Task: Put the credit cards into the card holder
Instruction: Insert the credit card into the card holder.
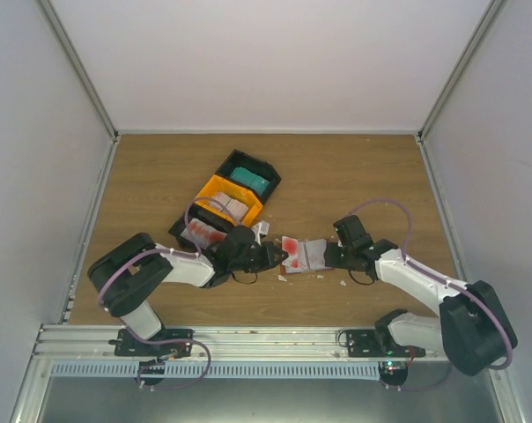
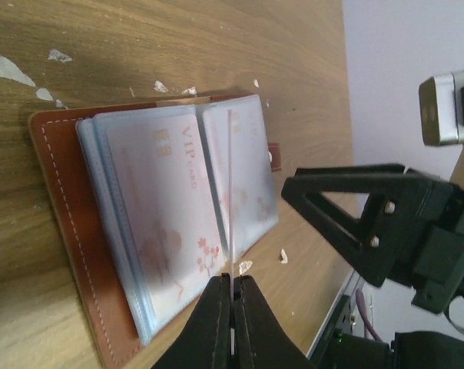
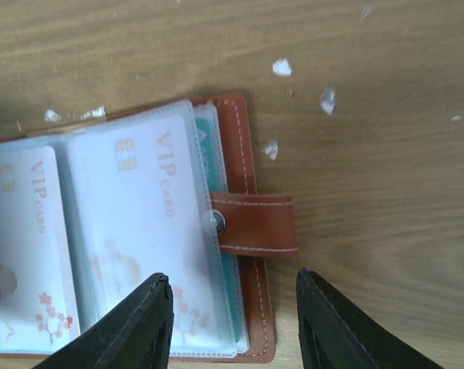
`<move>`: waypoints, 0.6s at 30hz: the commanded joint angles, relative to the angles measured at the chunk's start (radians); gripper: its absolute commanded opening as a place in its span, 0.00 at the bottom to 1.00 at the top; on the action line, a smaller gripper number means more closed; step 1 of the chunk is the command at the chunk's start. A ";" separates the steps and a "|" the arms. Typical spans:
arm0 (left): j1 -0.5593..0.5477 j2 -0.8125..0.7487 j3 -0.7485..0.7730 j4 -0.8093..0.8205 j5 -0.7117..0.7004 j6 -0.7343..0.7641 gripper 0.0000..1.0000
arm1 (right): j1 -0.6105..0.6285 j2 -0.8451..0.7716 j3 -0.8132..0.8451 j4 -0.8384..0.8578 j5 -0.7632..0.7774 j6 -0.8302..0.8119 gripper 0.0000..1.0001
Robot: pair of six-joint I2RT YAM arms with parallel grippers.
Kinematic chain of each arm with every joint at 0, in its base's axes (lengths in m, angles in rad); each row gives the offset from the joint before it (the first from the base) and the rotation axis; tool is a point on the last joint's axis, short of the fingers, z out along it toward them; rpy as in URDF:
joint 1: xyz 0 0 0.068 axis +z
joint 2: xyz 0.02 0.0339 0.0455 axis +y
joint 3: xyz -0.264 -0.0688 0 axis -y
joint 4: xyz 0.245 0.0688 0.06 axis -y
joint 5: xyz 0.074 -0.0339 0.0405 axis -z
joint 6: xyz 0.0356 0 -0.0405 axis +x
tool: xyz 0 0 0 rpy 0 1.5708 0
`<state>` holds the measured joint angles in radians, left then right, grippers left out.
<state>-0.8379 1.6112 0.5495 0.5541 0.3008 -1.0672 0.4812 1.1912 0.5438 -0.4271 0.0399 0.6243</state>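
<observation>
**A:** So, how far along is it?

**B:** Part way, I'd judge. On the left, plenty of credit cards are not yet filed. White-and-red ones are piled at the near end of the row of bins. Whitish ones sit in the orange bin, and teal ones in the black bin behind it.

**A:** And the left gripper?

**B:** The left gripper is clamped tight on a thin sheet standing on edge above the holder's left end. Sleeve or card, I cannot tell.

**A:** Where is the holder itself?

**B:** The card holder lies open on the table between the two grippers, leather side down. Its clear sleeves carry VIP cards on both pages, and a teal card peeks out beneath the right-hand page.

**A:** And the right side?

**B:** The right gripper has its fingers apart and grips nothing. It straddles the holder's outer edge just beside the closing tab.

**A:** So what is left?

**B:** The piles in the bins, by the look of it.
</observation>
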 commanded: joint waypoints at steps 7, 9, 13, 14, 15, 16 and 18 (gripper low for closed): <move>-0.025 0.143 0.048 0.194 -0.063 -0.107 0.00 | -0.014 0.061 -0.036 -0.005 -0.061 0.007 0.39; -0.030 0.150 0.049 0.194 -0.083 -0.121 0.00 | -0.014 0.069 -0.043 -0.005 -0.061 0.013 0.37; -0.044 0.158 0.053 0.204 -0.119 -0.124 0.00 | -0.014 0.081 -0.042 -0.003 -0.067 0.015 0.30; -0.049 0.158 0.054 0.207 -0.129 -0.124 0.00 | -0.014 0.083 -0.042 -0.003 -0.073 0.017 0.29; -0.056 0.160 0.054 0.208 -0.142 -0.125 0.00 | -0.015 0.086 -0.042 -0.001 -0.080 0.018 0.28; -0.062 0.160 0.056 0.208 -0.152 -0.125 0.00 | -0.014 0.089 -0.042 0.000 -0.088 0.018 0.27; -0.070 0.162 0.050 0.218 -0.169 -0.128 0.00 | -0.014 0.093 -0.044 0.002 -0.102 0.021 0.25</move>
<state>-0.8841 1.7588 0.5865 0.6888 0.2070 -1.1877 0.4747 1.2587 0.5152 -0.4145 -0.0349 0.6365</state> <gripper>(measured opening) 0.009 0.270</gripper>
